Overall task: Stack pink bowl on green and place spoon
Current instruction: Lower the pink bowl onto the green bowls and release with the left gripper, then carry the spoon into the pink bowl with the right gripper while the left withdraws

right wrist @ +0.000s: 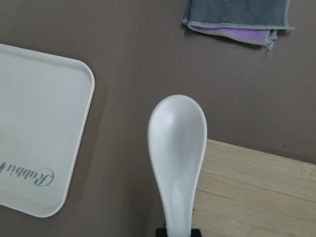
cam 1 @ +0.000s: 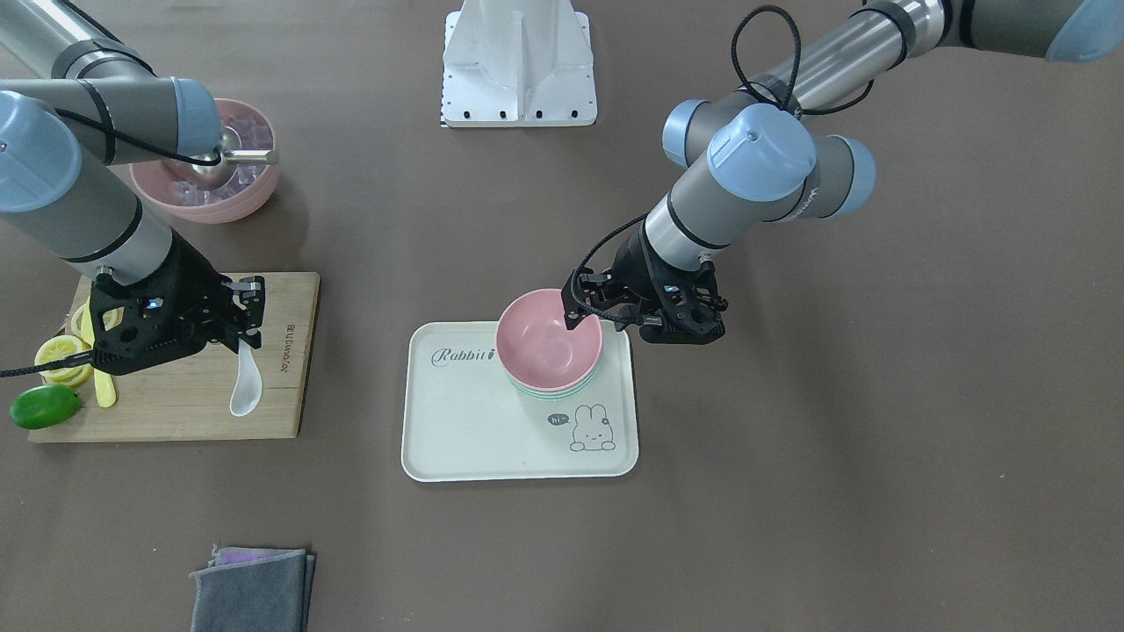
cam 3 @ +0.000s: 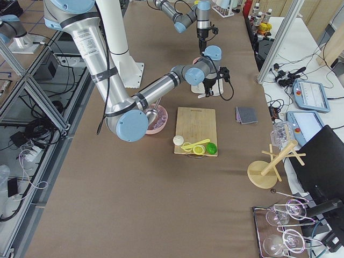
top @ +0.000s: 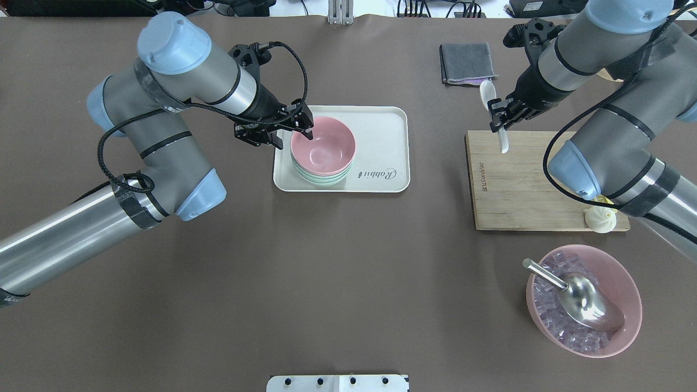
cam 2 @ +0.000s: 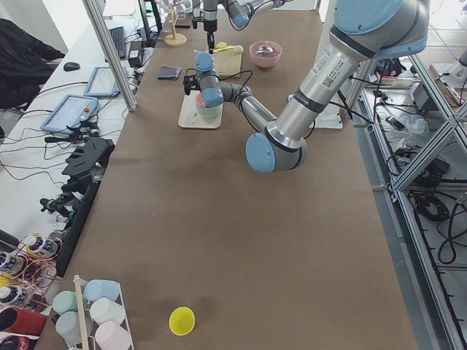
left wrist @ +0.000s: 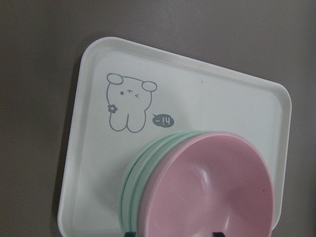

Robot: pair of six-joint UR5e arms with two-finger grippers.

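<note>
The pink bowl [top: 322,148] sits nested on top of the green bowl stack [top: 313,179] on the white tray [top: 381,136]. It also shows in the front view [cam 1: 549,338] and the left wrist view [left wrist: 207,192]. My left gripper [top: 294,138] is open, with one finger inside the bowl's rim and one outside. My right gripper [top: 500,122] is shut on the handle of the white spoon [top: 487,92]. It holds the spoon above the far edge of the wooden board [top: 523,185], scoop pointing away. The spoon also shows in the right wrist view [right wrist: 177,148].
A large pink bowl [top: 626,294] with a metal scoop and clear cubes stands near the robot on its right. A folded grey cloth [top: 467,62] lies beyond the board. A lime [cam 1: 44,405], lemon slices, a yellow knife and a white bun [top: 599,220] are on the board.
</note>
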